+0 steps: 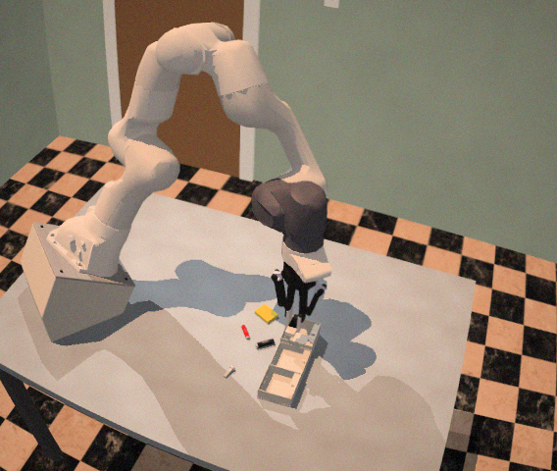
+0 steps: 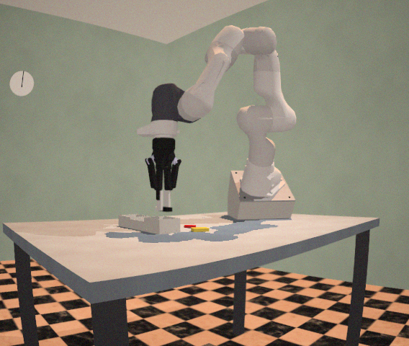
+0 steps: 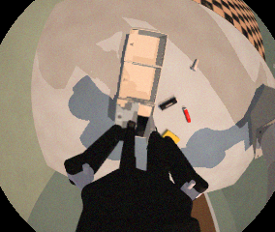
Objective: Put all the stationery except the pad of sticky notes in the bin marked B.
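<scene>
My gripper (image 1: 295, 315) (image 2: 163, 192) (image 3: 141, 119) is shut on a short white marker with a black end (image 1: 292, 321) (image 2: 166, 202) (image 3: 141, 122). The marker hangs upright just above the far end of a grey row of three bins (image 1: 268, 393) (image 2: 148, 223) (image 3: 120, 72). I cannot read the bins' letters. The end bin under the gripper holds some pale shapes (image 1: 296, 335). A yellow pad of sticky notes (image 1: 266, 313) (image 2: 199, 229) (image 3: 171, 135), a red stick (image 1: 244, 332) (image 2: 189, 225) (image 3: 187, 115) and a small black thing (image 1: 266, 343) (image 3: 168, 102) lie on the table left of the bins.
A small white thing (image 1: 228, 371) (image 3: 195, 65) lies further toward the table's front. The arm's base block (image 1: 66, 298) (image 2: 261, 206) stands at the table's left back. The table (image 1: 395, 314) (image 2: 86, 256) has bare room to the right of the bins.
</scene>
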